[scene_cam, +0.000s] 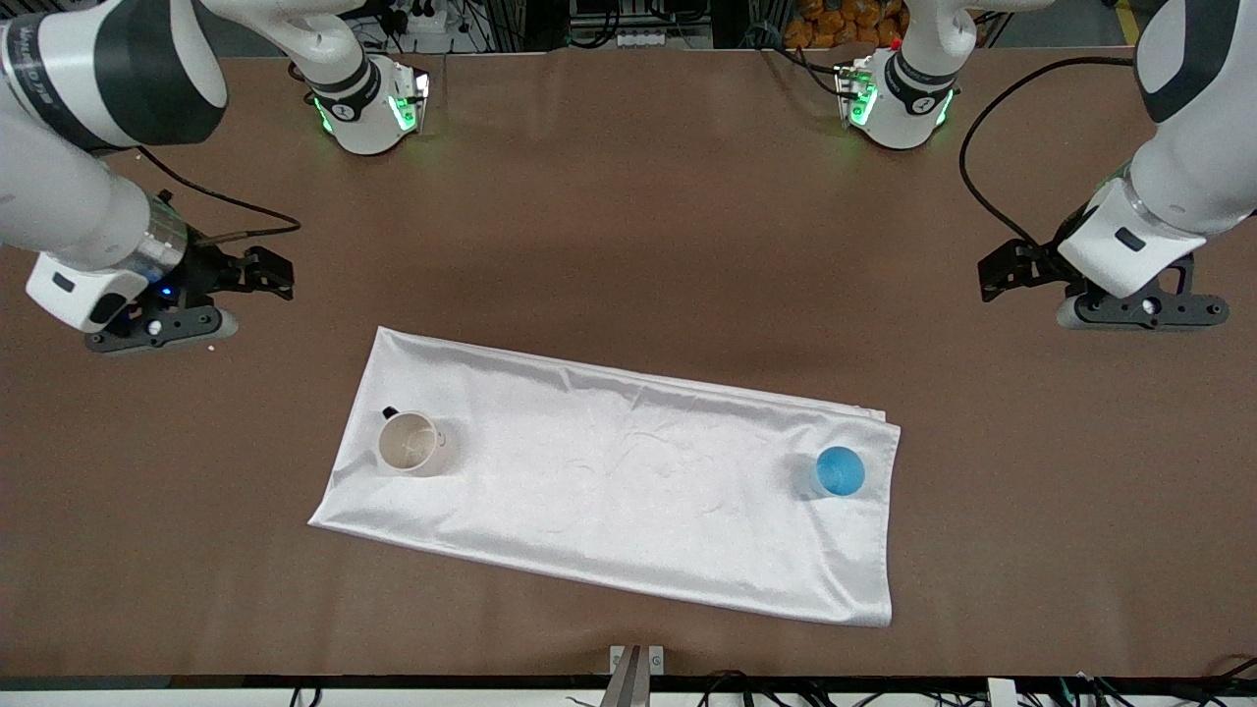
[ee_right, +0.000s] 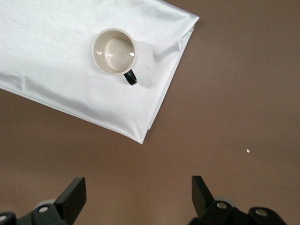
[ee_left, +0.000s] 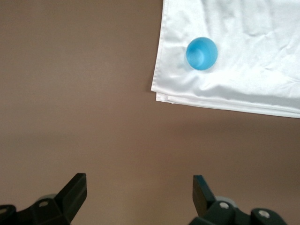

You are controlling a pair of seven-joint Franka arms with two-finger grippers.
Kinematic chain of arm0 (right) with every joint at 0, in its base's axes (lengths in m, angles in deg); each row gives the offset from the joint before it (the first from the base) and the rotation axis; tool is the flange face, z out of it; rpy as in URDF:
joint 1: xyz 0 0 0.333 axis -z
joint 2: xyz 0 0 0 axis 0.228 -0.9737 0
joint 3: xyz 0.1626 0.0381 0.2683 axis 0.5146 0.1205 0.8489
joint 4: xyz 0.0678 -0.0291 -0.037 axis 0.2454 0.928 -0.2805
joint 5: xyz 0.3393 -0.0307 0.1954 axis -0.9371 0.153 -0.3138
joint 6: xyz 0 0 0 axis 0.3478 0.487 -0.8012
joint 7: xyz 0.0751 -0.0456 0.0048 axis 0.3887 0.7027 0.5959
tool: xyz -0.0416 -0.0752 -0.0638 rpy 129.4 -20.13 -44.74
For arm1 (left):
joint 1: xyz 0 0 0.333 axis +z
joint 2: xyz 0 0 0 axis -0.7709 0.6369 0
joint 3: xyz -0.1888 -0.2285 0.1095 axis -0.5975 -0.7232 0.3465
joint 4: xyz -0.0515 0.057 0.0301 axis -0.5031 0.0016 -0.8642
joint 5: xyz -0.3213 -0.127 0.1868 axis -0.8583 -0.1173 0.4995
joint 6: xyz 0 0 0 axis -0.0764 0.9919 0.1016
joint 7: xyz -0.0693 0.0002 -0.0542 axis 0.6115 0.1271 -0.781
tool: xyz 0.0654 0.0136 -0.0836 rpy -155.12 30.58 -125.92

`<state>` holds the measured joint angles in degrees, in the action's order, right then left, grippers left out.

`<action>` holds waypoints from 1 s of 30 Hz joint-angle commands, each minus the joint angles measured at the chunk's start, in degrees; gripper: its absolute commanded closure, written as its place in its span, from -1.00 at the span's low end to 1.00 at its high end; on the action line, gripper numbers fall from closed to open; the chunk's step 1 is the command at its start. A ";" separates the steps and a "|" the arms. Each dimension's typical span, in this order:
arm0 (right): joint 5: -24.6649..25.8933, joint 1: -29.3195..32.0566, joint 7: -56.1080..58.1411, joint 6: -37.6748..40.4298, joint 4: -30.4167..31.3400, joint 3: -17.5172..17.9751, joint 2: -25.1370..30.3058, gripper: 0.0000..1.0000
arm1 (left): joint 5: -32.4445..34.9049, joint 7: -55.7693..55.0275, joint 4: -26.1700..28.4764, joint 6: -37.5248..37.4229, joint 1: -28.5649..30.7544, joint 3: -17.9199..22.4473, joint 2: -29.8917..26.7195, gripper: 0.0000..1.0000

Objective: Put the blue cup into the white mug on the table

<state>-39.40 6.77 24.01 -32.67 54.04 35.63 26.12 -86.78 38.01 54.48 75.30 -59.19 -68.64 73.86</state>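
- Front view: white cloth (scene_cam: 628, 481) lies slantwise mid-counter (scene_cam: 628, 216), bare brown all round it.
- White mug (scene_cam: 409, 444) upright on cloth nr the corner twd right arm's end; dark handle points away from front camera.
- Blue cup (scene_cam: 840, 471) upright on cloth, close to the edge twd left arm's end. Mug & cup well apart, plain cloth between.
- Left gripper (scene_cam: 1002, 270) over bare counter at its own end, off the cloth; right gripper (scene_cam: 270, 273) likewise at its end. Both hold nothing.
- Left wrist view: fingers (ee_left: 77, 190) spread wide, empty, over bare counter; cup near cloth's folded corner, open counter between fingers & cloth edge.
- Right wrist view: fingers (ee_right: 75, 194) wide apart, empty; mug sits inside cloth corner, clear brown strip from edge to fingers; tiny white speck (ee_right: 247, 151) on counter.
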 commanded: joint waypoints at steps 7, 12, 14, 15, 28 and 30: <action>2.55 -4.93 10.87 -12.83 6.13 -0.07 -4.93 -0.95 | 0.92 0.90 -3.88 3.21 -0.12 -2.95 7.02 -1.00; 2.47 -4.23 14.57 -16.69 6.04 -0.07 -8.09 -0.95 | 0.92 0.90 -6.96 3.92 -0.12 -4.27 10.89 -1.00; 2.64 -4.23 15.36 -18.36 6.04 -0.07 -9.50 -0.95 | 0.83 0.90 -7.31 4.88 -0.12 -4.80 11.86 -1.00; 2.73 -4.23 15.80 -19.07 6.04 -0.07 -10.03 -0.95 | 0.83 0.90 -7.31 5.49 -0.20 -4.97 12.30 -1.00; 3.96 -3.26 20.20 -32.77 8.84 -0.33 -16.71 -0.95 | 0.92 0.81 -7.31 12.88 -1.17 -6.20 17.57 -1.00; 5.09 -3.09 20.20 -36.37 10.51 -0.33 -17.15 -0.95 | 0.92 0.90 -7.31 13.93 -1.17 -6.73 18.54 -1.00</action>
<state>-36.69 2.75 43.41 -62.41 61.64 34.88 10.35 -86.78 38.03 48.93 87.32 -59.93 -74.46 89.85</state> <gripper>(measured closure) 0.022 0.000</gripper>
